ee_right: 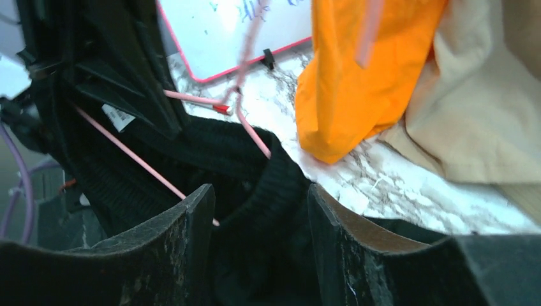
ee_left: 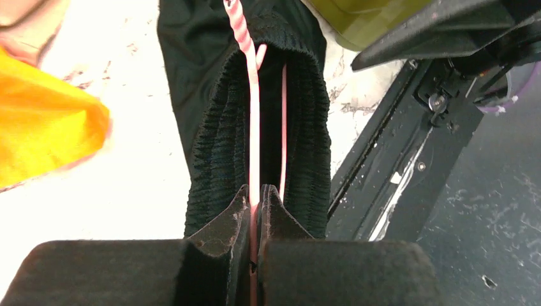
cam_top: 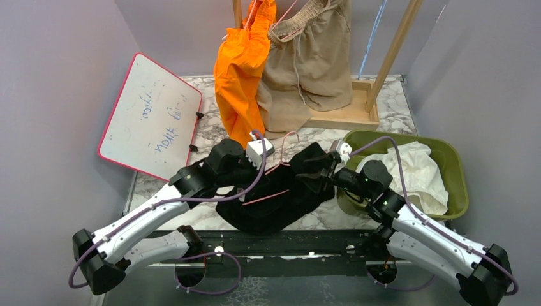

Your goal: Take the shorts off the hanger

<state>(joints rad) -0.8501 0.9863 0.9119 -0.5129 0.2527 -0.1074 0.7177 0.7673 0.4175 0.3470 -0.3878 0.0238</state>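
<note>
– Since the thin pink wire hanger [ee_left: 254,127] is threaded through the ribbed elastic waist of the black fabric shorts [ee_left: 217,146], what's the clean way to do this step?
– My call: the left claw [ee_left: 256,194] anchors the wire. The right claw [ee_right: 260,191] takes the waistband and slides it off along the hanger arm toward its end. Pull low and sideways, not up, or the elastic likely snags on the wire.
– Left claw state?
– Fingers together, clamped on the pink wire just outside the waistband.
– Right claw?
– Fingers apart, with a bulge of black waistband sitting between them. Can't tell if it's pinched at all, and it looks loose. It should close firmly on the fabric only, not the wire, before any pull.
– Where's everything?
– The black pair lies on the marble table [cam_top: 153,185] between both arms, not yet off the hanger. The white fabric shorts [cam_top: 418,169] are in the olive-green plastic bin [cam_top: 456,159]. The bright orange shorts [cam_top: 241,76] and tan shorts [cam_top: 309,64] hang at the back on the wooden rack [cam_top: 348,115].
</note>
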